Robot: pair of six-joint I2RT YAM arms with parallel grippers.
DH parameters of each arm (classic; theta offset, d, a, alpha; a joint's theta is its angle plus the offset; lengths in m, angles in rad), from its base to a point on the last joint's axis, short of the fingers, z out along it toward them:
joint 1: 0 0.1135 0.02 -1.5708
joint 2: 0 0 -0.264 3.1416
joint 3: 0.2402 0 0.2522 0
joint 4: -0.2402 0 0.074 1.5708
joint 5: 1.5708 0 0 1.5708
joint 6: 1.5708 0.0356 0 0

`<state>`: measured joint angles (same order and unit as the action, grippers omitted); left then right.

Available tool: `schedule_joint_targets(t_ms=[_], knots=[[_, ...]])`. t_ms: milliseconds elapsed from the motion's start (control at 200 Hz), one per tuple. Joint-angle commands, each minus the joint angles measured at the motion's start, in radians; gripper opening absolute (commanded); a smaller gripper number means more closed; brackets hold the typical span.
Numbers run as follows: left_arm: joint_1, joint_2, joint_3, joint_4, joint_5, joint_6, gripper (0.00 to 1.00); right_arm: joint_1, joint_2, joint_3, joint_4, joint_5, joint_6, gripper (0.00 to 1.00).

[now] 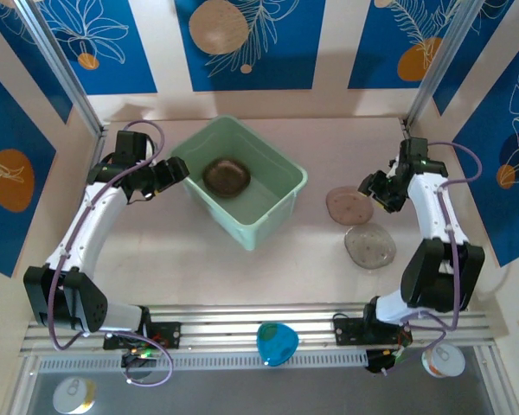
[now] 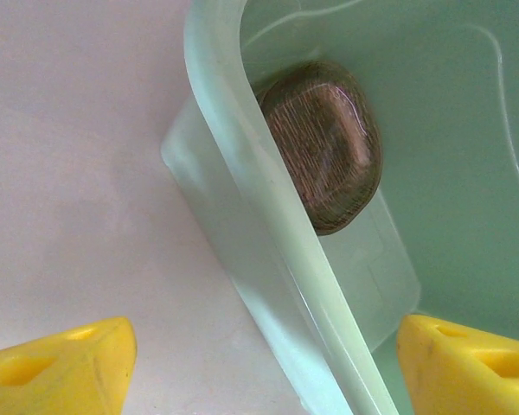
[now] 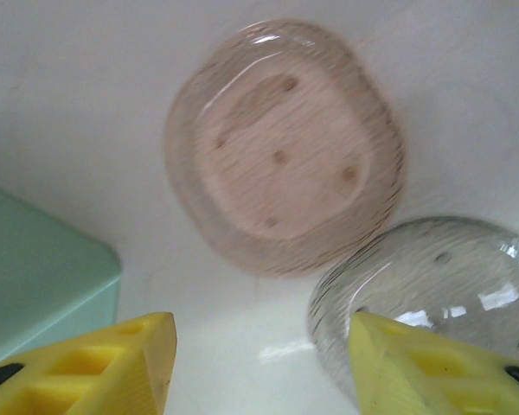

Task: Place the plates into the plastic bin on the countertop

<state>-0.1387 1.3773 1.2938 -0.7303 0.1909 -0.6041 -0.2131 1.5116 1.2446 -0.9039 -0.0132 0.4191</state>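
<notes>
Yellow left fingers stand wide apart and grip nothing, 1 on each side of the rolled rim of the plastic bin. Their bases are cut off by the frame edge. On the bin floor lies a brownish stack of plates; its count is unreadable and the rim hides its left edge. The right fingers are parted and empty above the tabletop. 1 of them covers part of a clear plate, which sits just beside a pinkish plate; whether they touch is unclear. From overhead, both plates lie right of the bin, and a teal bowl sits on the front rail
</notes>
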Motion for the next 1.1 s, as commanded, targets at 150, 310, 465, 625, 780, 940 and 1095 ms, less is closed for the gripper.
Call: schedule_joint_targets(t_ms=[150, 310, 465, 625, 780, 940, 1095], knots=[[-0.03, -0.016, -0.001, 0.022, -0.008, -0.026, 0.79, -0.065, 0.222, 0.097, 0.048, 0.06, -0.143, 0.57], [-0.039, -0.004, 0.02, 0.013, -0.018, -0.024, 0.79, -0.077, 0.357, 0.188, 0.016, 0.093, -0.197, 0.58], [-0.042, 0.004, 0.029, 0.007, -0.025, -0.022, 0.79, -0.074, 0.417, 0.204, 0.035, 0.081, -0.214, 0.58], [-0.044, 0.007, 0.029, 0.005, -0.031, -0.022, 0.79, -0.055, 0.447, 0.199, 0.049, 0.076, -0.229, 0.58], [-0.046, 0.015, 0.026, 0.011, -0.03, -0.021, 0.79, -0.032, 0.453, 0.169, 0.076, 0.075, -0.24, 0.58], [-0.046, 0.023, 0.027, 0.014, -0.024, -0.019, 0.79, -0.022, 0.482, 0.175, 0.076, 0.089, -0.232, 0.56], [-0.046, 0.023, 0.025, 0.016, -0.024, -0.019, 0.79, -0.007, 0.51, 0.189, 0.076, 0.093, -0.234, 0.48]])
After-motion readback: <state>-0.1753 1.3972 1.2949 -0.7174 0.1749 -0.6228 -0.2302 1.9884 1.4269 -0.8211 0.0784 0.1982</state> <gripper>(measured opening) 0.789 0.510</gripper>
